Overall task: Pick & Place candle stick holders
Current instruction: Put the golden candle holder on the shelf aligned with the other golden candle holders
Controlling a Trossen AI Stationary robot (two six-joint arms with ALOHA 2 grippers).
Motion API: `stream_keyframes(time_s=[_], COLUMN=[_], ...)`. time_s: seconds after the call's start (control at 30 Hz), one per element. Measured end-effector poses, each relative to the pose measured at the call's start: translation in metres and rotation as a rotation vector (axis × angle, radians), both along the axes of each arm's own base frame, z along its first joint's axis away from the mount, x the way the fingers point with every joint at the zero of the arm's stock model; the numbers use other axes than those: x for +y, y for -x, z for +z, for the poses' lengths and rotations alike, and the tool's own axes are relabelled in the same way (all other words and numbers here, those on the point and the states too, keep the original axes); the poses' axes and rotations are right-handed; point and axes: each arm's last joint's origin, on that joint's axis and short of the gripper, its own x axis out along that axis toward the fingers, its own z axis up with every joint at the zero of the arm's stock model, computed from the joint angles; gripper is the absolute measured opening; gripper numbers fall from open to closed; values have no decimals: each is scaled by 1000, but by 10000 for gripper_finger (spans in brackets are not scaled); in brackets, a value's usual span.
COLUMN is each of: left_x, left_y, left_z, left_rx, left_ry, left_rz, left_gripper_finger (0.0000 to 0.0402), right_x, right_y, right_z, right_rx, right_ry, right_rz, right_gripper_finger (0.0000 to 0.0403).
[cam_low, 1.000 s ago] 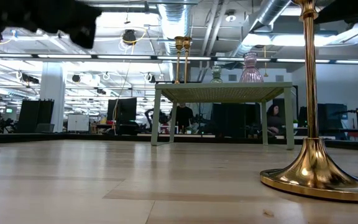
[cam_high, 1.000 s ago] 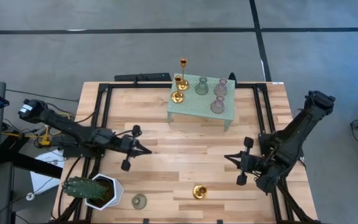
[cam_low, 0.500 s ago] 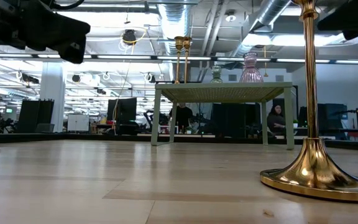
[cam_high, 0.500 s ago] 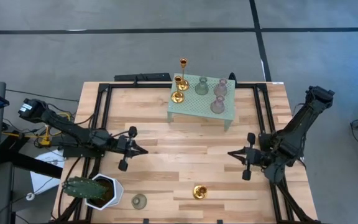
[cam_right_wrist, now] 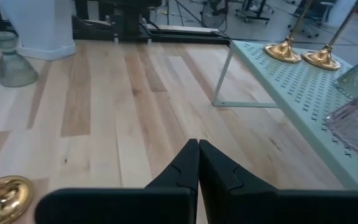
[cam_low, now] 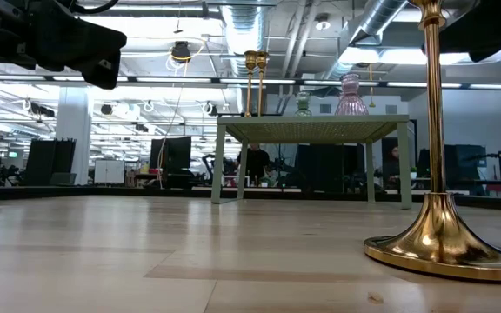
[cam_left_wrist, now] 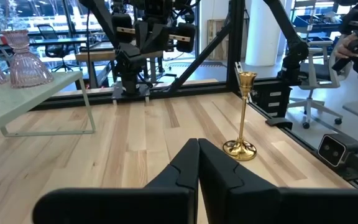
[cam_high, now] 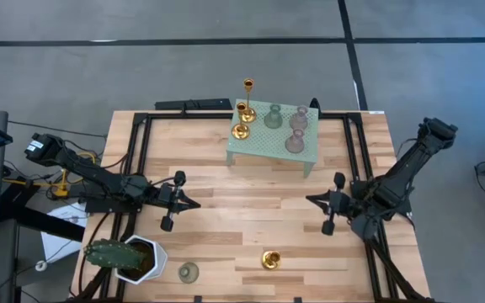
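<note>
Tabletop point(cam_high: 226, 194) of pale planks fronts your office room; beside the mint stand point(cam_high: 274, 141), right gripper point(cam_high: 310, 199) (pinched together) has edged closer, left gripper point(cam_high: 199, 204) likewise together.

Both arms are dark, near-black, built of jointed segments — the left arm point(cam_high: 99, 181) carries a white label near its base, with yellow and orange cables beside it. Each hand — left hand point(cam_high: 194, 204), right hand point(cam_high: 310, 200) — ends in two matte black wedge-shaped fingers point(cam_left_wrist: 219, 168).
</note>
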Motion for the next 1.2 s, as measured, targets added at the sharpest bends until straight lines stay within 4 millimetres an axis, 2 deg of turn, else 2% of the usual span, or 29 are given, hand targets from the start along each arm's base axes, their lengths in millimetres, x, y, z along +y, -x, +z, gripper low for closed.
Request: stream_keyframes(time_s=[0.77, 0.97, 1.2], left_x=[0, 0, -1], left_y=[0, 0, 0], left_z=[1, 1, 1], left_rx=[-7, -5, -7], left_ry=[3, 10, 0], left_rz=[0, -1, -27], left_gripper_finger=[6, 6, 6], right_x=[-5, -4, 7], right_y=[-4, -5, -17], right_z=[0, 0, -7], right_rx=[-2, -19, 78], right_ry=[-5, -76, -282], right_rz=[-35, -38, 121], right_gripper_finger=[0, 0, 0])
